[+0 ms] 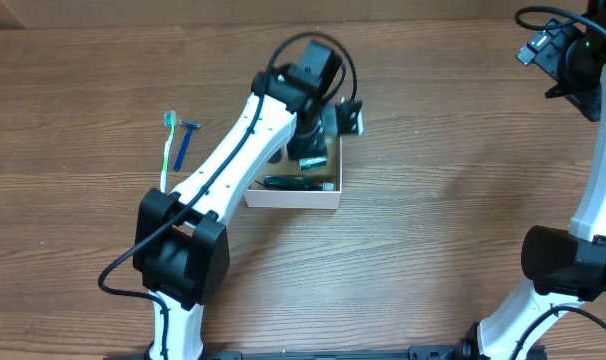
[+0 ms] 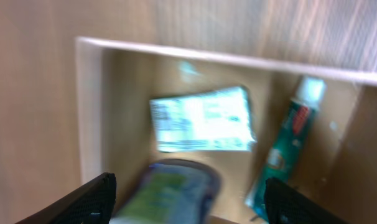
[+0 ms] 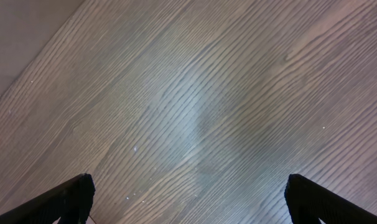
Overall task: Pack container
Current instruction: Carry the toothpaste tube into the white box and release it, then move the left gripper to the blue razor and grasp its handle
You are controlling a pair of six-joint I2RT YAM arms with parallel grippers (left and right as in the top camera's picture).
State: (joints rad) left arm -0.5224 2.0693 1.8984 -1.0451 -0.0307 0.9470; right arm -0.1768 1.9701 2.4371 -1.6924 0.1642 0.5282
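1. Cardboard-floored and white-walled, the container (image 1: 293,197) sits near the middle of the table (image 3: 195,93), directly beneath the left gripper (image 2: 190,186).
2. That gripper's fingers (image 2: 83,202) stand wide apart above the box and grip nothing. A blurred blue-and-green item (image 2: 173,190) shows between them, touching neither; whether it has reached the floor cannot be told.
3. Already inside, a white packet (image 2: 201,118) lies flat near the centre. A green toothpaste tube (image 2: 288,149) rests beside it, its length running along one wall.
4. Outside the box, a toothbrush (image 1: 166,150) and a blue razor (image 1: 186,143) lie just beside each other on the bare wood. They sit off to the container's left, on the left arm's side, with their long axes pointing roughly away from the robot.
5. Over at the far right corner, well apart from everything, the right gripper (image 3: 190,183) hangs with its fingers spread and only wood grain below.
6. Packing looks partly done, with two items left on the table. The left arm is plainly the nearer one, so the next pick would likely mean swinging left from the box and closing across a handle's narrow width rather than along its length.
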